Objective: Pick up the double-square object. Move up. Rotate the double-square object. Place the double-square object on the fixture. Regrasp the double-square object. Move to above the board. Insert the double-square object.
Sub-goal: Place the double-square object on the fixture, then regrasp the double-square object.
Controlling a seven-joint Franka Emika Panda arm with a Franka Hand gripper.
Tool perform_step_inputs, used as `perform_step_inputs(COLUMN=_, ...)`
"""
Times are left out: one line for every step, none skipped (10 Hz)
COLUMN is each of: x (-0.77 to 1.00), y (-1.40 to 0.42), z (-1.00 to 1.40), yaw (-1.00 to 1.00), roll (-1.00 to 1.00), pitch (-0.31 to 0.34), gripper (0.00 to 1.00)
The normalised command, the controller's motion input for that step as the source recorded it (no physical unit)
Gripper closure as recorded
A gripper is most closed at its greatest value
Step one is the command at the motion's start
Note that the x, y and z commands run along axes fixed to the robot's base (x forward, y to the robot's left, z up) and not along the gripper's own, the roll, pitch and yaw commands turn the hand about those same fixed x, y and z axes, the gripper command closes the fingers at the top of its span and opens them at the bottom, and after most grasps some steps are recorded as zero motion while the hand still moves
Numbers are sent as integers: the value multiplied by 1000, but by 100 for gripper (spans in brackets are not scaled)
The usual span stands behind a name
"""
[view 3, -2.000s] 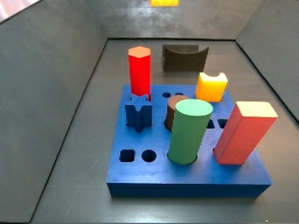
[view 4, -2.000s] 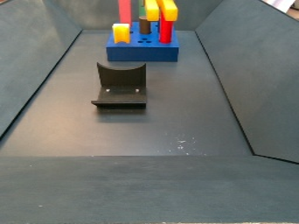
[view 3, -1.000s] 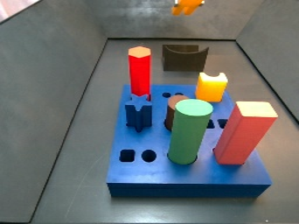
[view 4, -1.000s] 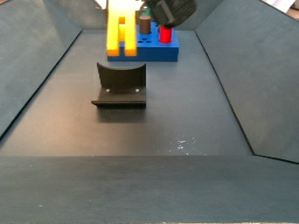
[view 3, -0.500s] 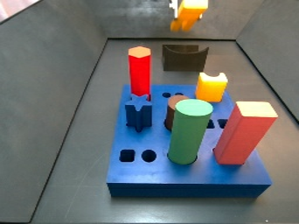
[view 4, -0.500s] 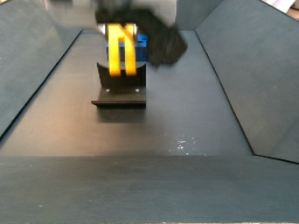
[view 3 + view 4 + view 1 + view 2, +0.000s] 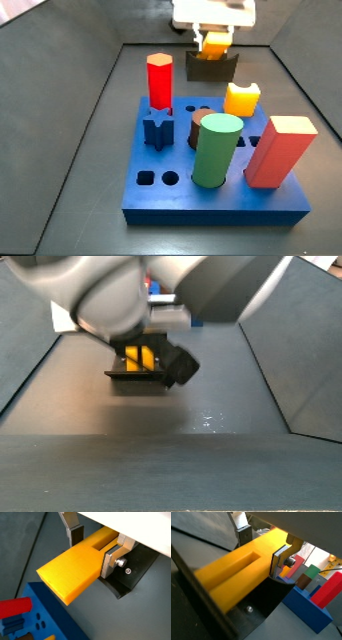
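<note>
The double-square object [image 7: 77,567], a long yellow-orange prism with a stepped channel along its length, sits clamped between the 2 silver fingers [image 7: 110,558] of the gripper [image 7: 91,543]. In a side view it hangs just over the fixture [image 7: 211,68], whether touching I cannot tell. The dark fixture stands behind the board [image 7: 174,195], near the back wall. In a wrist view, the board's red and green pegs [image 7: 308,579] show beyond the fixture.

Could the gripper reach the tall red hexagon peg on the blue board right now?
Probably not yet: the gripper is down at the fixture, its fingers clamped on the double-square object. The red hexagon peg itself stands unobstructed.
</note>
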Motion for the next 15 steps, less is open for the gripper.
perform_step_inputs(x=106, y=120, z=-457, yaw=-153, roll=-92, pitch=-36, gripper=100)
perform_step_inputs(x=77, y=157, z=-385, yaw=-126, roll=-73, pitch=-51, gripper=100)
perform_step_inputs(x=77, y=157, z=-385, yaw=-126, roll=-73, pitch=-51, gripper=100)
perform_step_inputs(x=71, y=176, z=-385, yaw=-117, roll=-70, pitch=-55, gripper=100)
perform_step_inputs(x=74, y=172, z=-377, yaw=-115, roll=-72, pitch=-56, gripper=100)
perform_step_inputs(x=78, y=173, z=-368, yaw=-92, roll=-70, pitch=-58, gripper=100)
perform_step_inputs(x=0, y=0, z=0, yaw=0, roll=0, pitch=0, gripper=0)
perform_step_inputs(x=0, y=0, z=1000, yaw=26, roll=-11, pitch=-7, gripper=0)
perform_step_inputs(x=-9, y=2, z=1000, yaw=29, roll=-8, pitch=-2, gripper=0)
perform_step_inputs(x=-19, y=8, z=1000, yaw=34, roll=1, pitch=-3, gripper=0)
perform_step_inputs(x=-41, y=8, z=1000, yaw=32, roll=11, pitch=2, gripper=0)
perform_step_inputs(x=-46, y=7, z=1000, yaw=29, roll=12, pitch=6, gripper=0)
perform_step_inputs(x=-49, y=9, z=850, yaw=27, roll=13, pitch=13, gripper=0)
perform_step_inputs(x=-47, y=8, z=662, yaw=24, roll=15, pitch=18, gripper=0)
perform_step_inputs(x=-40, y=8, z=474, yaw=21, roll=13, pitch=26, gripper=0)
